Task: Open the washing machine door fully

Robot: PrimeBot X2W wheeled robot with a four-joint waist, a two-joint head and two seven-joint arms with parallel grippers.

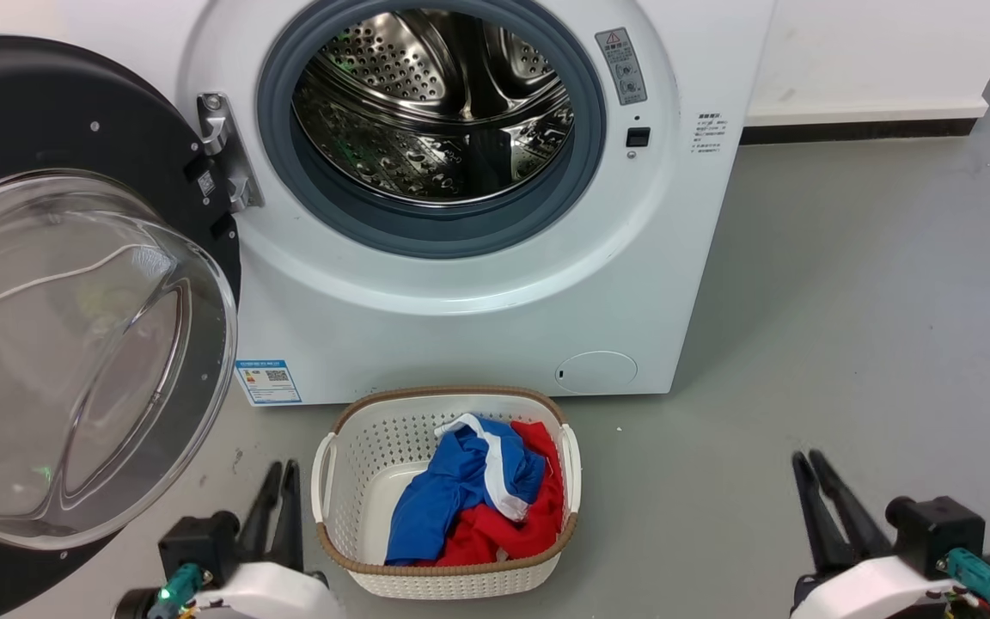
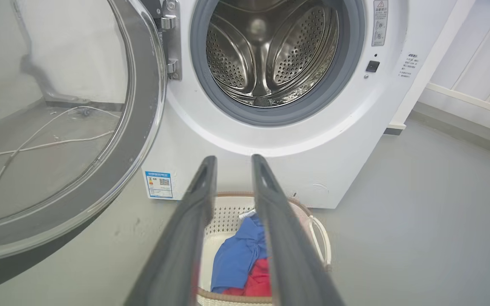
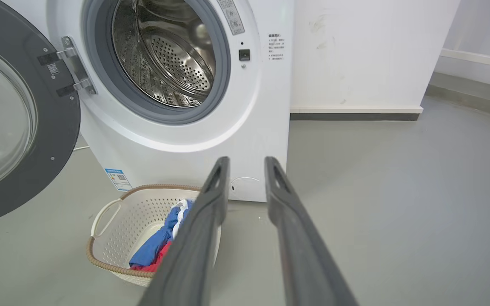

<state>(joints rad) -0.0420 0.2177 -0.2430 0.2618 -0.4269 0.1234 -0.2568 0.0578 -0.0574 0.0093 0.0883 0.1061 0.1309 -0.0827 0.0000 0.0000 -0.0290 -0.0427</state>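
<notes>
The washing machine (image 1: 478,327) stands ahead with its steel drum (image 1: 435,103) exposed. The washing machine door (image 1: 31,112) is swung out wide to the left on its metal hinge (image 1: 224,150), and its clear glass bowl (image 1: 74,344) bulges toward me. My left gripper (image 1: 281,467) hangs low at the front left, below the door's lower rim and apart from it, open and holding nothing. My right gripper (image 1: 806,456) is low at the front right over bare floor, also open. The door (image 2: 143,127) lies left of the left gripper (image 2: 233,158). The right gripper (image 3: 248,158) points at the machine's lower right corner.
A white laundry basket (image 1: 357,481) with blue and red clothes (image 1: 469,507) sits on the grey floor just before the machine, between my two grippers. A white wall with a dark skirting (image 1: 856,129) runs behind at the right. Open floor (image 1: 847,301) stretches to the right.
</notes>
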